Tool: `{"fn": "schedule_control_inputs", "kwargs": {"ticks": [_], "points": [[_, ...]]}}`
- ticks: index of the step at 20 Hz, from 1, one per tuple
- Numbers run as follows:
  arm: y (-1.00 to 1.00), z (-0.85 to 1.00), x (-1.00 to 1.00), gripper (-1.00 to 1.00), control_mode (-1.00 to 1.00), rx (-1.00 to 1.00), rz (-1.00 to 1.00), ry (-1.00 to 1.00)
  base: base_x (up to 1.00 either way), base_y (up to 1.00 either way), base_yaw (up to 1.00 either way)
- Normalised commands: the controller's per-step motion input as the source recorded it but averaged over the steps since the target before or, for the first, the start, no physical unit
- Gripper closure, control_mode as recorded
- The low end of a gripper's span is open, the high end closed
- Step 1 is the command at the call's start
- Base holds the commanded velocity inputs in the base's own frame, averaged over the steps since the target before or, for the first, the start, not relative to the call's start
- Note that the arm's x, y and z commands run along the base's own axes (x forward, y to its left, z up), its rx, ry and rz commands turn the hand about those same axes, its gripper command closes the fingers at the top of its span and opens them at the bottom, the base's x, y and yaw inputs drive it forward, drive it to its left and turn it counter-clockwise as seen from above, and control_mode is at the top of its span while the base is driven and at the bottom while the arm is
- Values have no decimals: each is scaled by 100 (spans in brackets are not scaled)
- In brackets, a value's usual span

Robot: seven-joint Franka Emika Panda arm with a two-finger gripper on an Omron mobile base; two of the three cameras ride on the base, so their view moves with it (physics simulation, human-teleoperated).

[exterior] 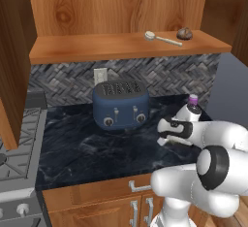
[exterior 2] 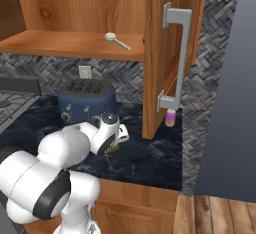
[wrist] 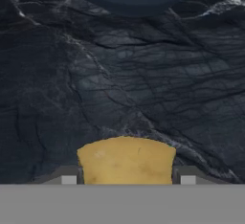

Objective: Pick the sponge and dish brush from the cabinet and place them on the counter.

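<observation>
At the left edge of the left base view a grey stove top (exterior: 14, 163) is seen, with the dark marbled table (exterior: 87, 148) stretching to its right. Towards the centre of that frame a blue toaster (exterior: 120, 105) stands on the table against the herringbone backsplash. Above it, in the upper half of the frame, the open cabinet (exterior: 121, 46) is shown, and on its shelf, at upper right, the dish brush (exterior: 162, 38) lies flat with its round white head to the left; just beside it to the right a dark brown round lump (exterior: 184, 33) rests on the same shelf. At the right of the frame a small purple-and-cream jar (exterior: 193, 101) is partly hidden behind the white arm.

In the right base view the brush is seen at upper centre on the shelf, and an open cabinet door (exterior 2: 162, 53) with a silver bar handle (exterior 2: 181, 58) hangs right of centre.

In the hand view the sponge (wrist: 126, 161) is seen at bottom centre, low over the dark table, with the toaster's base along the top edge. The fingers (wrist: 68, 179) are set moderately wide, one on each side of the sponge, and the sponge is held between them by the gripper (wrist: 128, 180).
</observation>
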Motion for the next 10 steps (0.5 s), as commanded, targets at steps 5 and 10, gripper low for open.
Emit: {"fn": "schedule_control_inputs", "kwargs": {"ticks": [5, 10], "points": [[6, -51, 2, 100, -100, 0, 0, -7, 0, 0, 0], [9, -38, 4, -100, -100, 0, 0, -3, 0, 0, 0]]}}
